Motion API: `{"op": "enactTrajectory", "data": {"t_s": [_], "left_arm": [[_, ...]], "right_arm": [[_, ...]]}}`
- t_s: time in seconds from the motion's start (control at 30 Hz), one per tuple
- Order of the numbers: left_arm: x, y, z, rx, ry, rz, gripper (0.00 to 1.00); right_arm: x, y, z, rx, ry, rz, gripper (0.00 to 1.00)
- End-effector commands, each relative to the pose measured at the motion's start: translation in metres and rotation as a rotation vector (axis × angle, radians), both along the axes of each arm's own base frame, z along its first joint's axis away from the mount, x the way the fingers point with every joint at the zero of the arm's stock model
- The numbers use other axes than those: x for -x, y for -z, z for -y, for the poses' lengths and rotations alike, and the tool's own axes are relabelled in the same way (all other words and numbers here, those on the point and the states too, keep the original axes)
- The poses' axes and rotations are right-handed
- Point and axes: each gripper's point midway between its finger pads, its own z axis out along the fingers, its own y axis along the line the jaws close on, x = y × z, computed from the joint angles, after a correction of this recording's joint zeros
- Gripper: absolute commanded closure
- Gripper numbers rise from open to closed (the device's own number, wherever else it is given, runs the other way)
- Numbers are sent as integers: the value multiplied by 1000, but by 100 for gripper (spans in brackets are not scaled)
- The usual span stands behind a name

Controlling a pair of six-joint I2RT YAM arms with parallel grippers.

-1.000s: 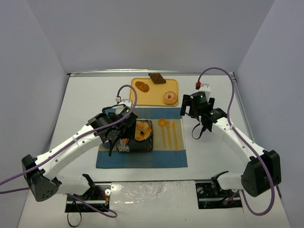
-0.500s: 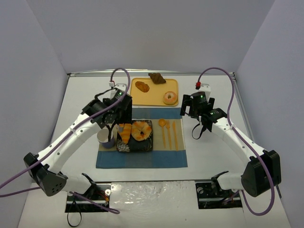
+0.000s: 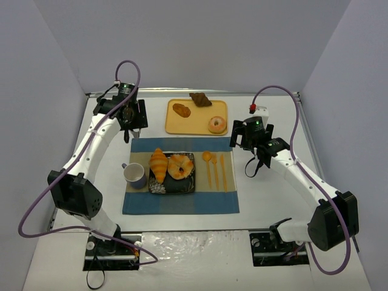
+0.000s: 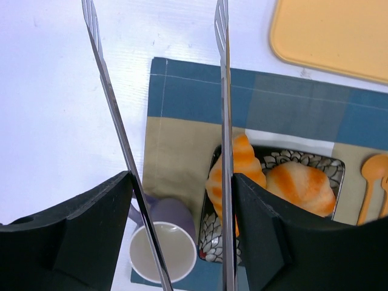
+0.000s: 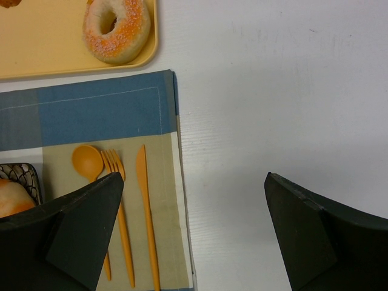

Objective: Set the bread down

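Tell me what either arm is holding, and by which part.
Nothing. The left gripper and right gripper both stand open and empty; the croissant lies on the plate.

A white worktop (image 3: 267, 206) sits boxed in by plain, pale grey panels: a back wall (image 3: 194, 42), a left wall (image 3: 36, 91) and a right wall (image 3: 354, 79). A thin metal rail (image 3: 133, 93) edges its far side. The light is soft and even, the shadows faint.

Smooth croissant (image 3: 159, 163), woven cloth placemat (image 3: 182, 203)
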Motion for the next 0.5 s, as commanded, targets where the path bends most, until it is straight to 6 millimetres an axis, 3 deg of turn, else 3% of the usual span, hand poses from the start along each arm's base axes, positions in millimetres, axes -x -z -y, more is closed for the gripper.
{"op": "enactTrajectory", "data": {"t_s": [0.0, 0.47], "left_arm": [[-29, -27, -11, 58, -5, 120, 39], [-57, 14, -49, 99, -91, 101, 39]], "right_arm": [[-11, -20, -5, -20, -5, 71, 0], [-9, -16, -3, -12, -6, 62, 0]]}}
